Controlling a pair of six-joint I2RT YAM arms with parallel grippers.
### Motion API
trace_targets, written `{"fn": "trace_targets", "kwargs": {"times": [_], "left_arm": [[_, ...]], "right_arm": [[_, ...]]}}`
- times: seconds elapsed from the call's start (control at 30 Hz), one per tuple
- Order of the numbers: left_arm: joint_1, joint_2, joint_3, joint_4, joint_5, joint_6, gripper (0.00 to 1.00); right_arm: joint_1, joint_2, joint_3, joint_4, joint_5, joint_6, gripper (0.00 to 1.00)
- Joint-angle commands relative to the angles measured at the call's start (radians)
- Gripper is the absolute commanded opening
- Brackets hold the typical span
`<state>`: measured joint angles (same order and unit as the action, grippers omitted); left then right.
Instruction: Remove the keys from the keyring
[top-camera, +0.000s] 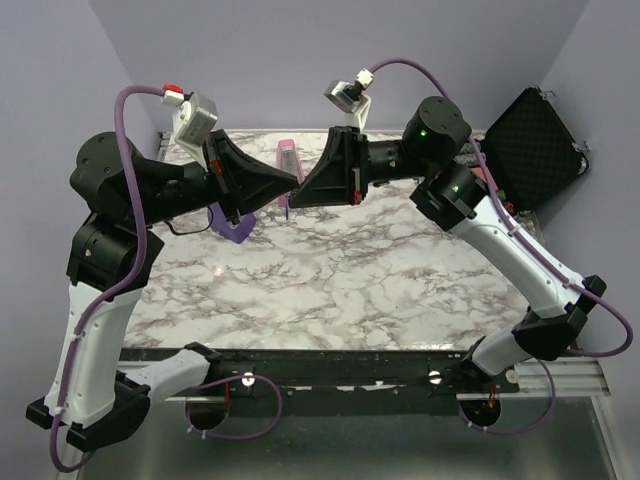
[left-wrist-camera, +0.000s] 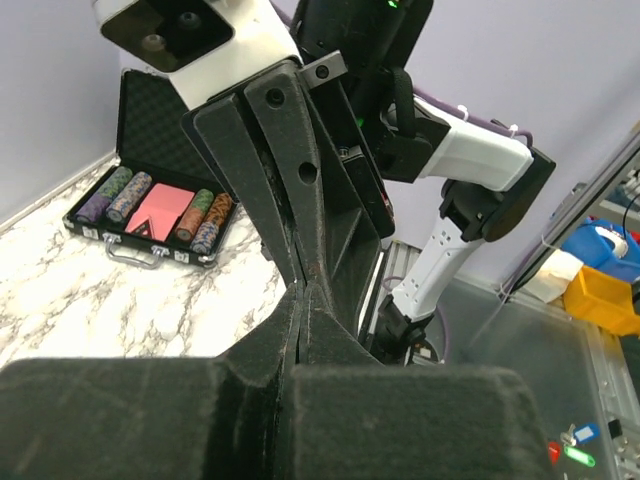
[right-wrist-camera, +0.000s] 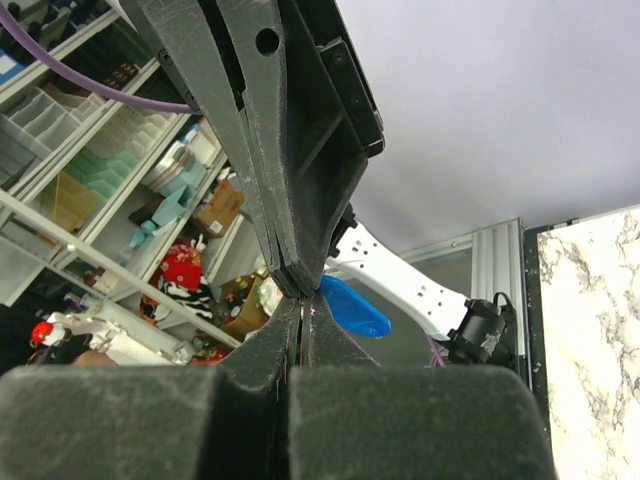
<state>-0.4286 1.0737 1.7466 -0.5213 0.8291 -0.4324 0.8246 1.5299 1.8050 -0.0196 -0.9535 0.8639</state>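
Basically both arms are raised over the table, left gripper (top-camera: 288, 184) and right gripper (top-camera: 306, 186) tip to tip, jaws fully closed, probably each pinching an end of the keys (right-wrist-camera: 352, 308) to pull them apart. Only the right wrist and top views show the blue bit poking out at the join; left wrist view hides it, keyring itself not visible

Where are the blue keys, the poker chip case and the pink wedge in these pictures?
blue keys (right-wrist-camera: 352, 308), right wrist view, middle of the blue piece.
poker chip case (left-wrist-camera: 150, 130), left wrist view, its open lid.
pink wedge (top-camera: 287, 158), top external view, its upper part.
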Motion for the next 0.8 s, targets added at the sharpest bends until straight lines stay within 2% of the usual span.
{"fn": "trace_targets", "kwargs": {"times": [0.0,0.47,0.77], "left_arm": [[-0.068,0.057,0.01,-0.169,0.07,0.086,0.0],[-0.124,0.134,0.039,-0.318,0.076,0.195,0.0],[-0.147,0.146,0.016,-0.398,0.022,0.253,0.0]], "right_arm": [[0.01,0.026,0.05,0.021,0.042,-0.003,0.01],[0.01,-0.019,0.03,-0.031,0.076,-0.036,0.01],[0.01,-0.036,0.024,-0.04,0.093,-0.048,0.01]]}}
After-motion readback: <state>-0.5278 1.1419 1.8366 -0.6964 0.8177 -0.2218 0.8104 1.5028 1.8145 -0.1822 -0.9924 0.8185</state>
